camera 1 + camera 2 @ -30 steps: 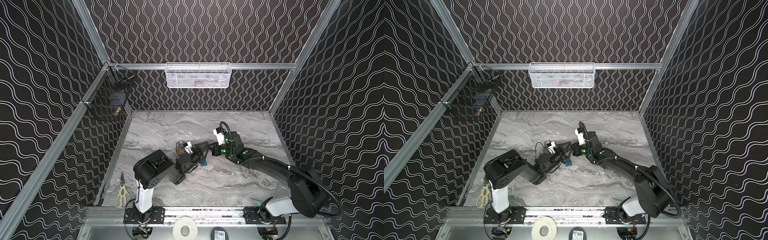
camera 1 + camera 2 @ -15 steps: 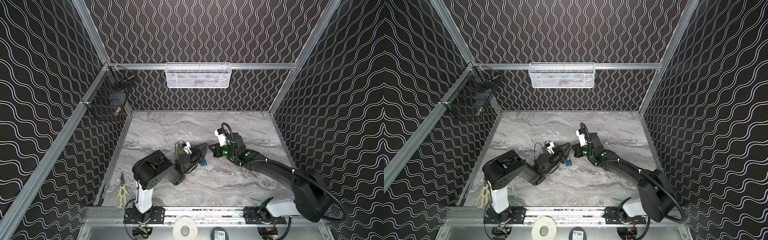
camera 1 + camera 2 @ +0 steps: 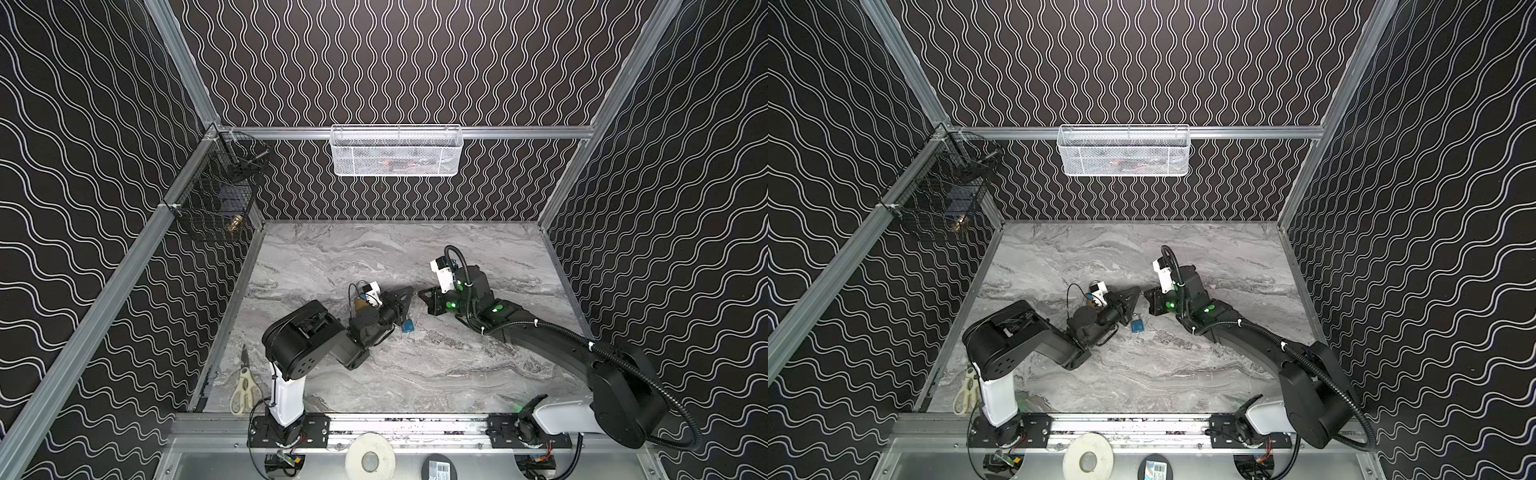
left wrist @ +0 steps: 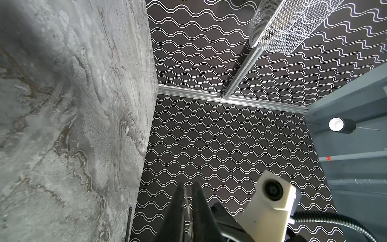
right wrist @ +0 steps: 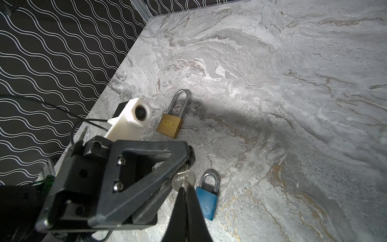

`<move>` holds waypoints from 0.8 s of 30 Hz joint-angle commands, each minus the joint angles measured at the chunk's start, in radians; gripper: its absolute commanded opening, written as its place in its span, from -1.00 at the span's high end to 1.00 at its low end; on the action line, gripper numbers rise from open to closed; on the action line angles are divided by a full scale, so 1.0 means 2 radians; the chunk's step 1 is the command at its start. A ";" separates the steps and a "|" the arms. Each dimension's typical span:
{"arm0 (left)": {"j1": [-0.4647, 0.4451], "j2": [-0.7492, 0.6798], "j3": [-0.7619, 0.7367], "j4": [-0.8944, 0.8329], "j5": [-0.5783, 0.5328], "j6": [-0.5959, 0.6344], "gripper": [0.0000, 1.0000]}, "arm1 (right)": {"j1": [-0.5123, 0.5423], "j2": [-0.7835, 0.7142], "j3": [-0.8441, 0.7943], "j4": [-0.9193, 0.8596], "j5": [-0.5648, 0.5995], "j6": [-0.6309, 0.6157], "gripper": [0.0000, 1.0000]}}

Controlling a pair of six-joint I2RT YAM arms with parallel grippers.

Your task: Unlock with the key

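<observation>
Left hand has closed narrow on the key; right hand, pinching its head, should release only once secure.

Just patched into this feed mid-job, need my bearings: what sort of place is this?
Probably a lab robot cell, not a home: black wave-patterned wall panels set in aluminium framing, a grey marble-look tabletop, and a white wire-mesh basket hung at the back.
</observation>
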 commanded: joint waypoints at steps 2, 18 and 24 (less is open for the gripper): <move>0.001 -0.003 0.004 0.025 0.001 0.015 0.96 | 0.000 -0.004 -0.002 0.001 0.004 -0.003 1.00; 0.074 -0.156 -0.035 -0.114 0.181 0.320 1.00 | -0.003 -0.116 -0.091 0.008 0.032 0.010 -0.04; 0.073 -0.279 -0.016 -0.334 0.223 0.546 1.00 | -0.006 -0.162 -0.115 0.058 -0.018 0.038 -0.14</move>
